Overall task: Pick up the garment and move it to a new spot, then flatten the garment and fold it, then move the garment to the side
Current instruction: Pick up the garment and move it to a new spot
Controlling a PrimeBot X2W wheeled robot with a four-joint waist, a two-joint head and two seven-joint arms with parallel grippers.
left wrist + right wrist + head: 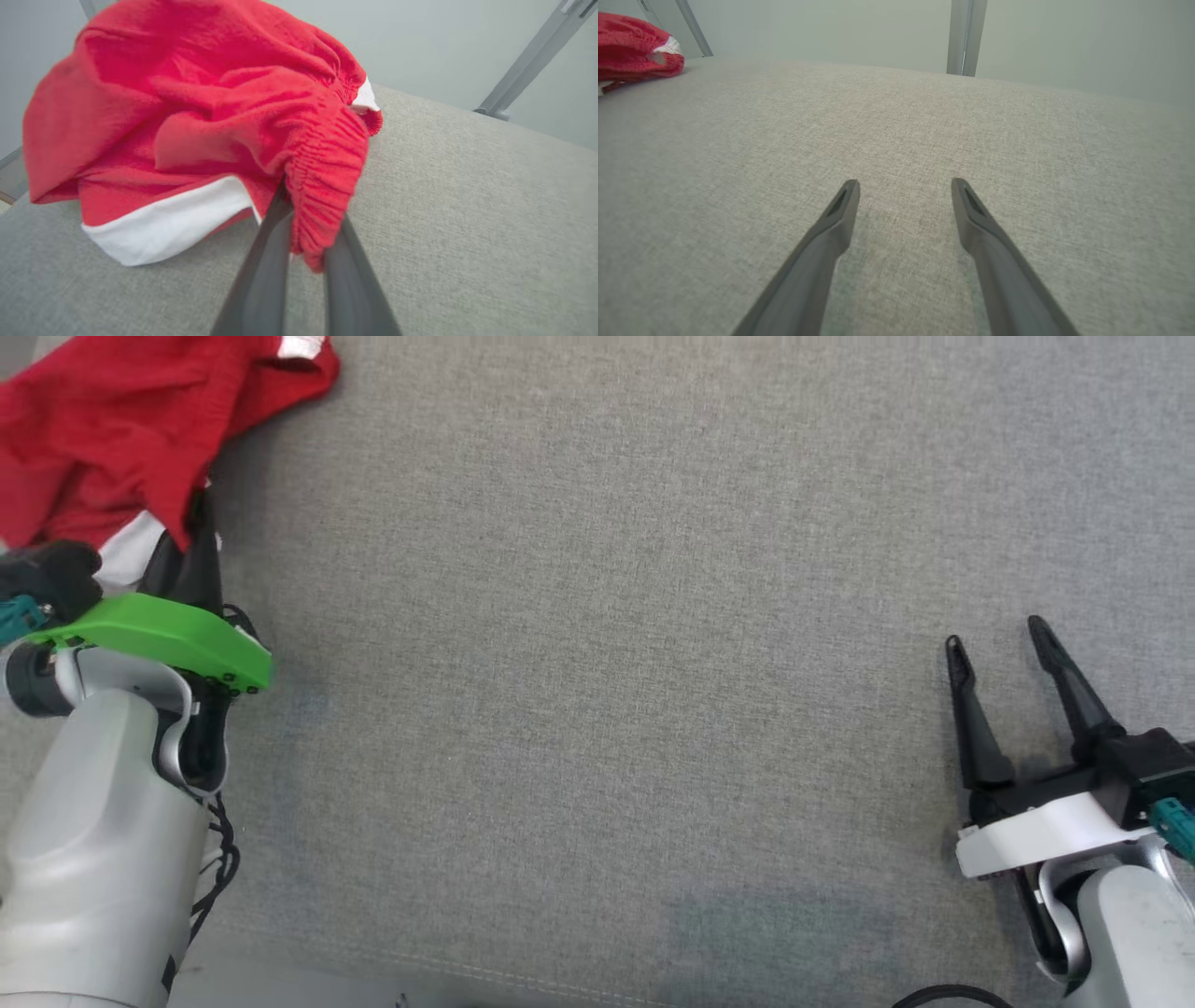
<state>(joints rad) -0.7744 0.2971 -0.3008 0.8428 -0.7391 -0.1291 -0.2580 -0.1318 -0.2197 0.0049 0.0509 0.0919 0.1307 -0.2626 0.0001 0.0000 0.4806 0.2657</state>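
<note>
Left claw (308,224) grips the garment (187,107) by its waistband; right claw (905,184) gapes, well apart.

I found free room over the grey surface (597,663), centre to right. The red garment (112,439) blocked my far-left corner; a metal post (966,37) stood behind.
</note>
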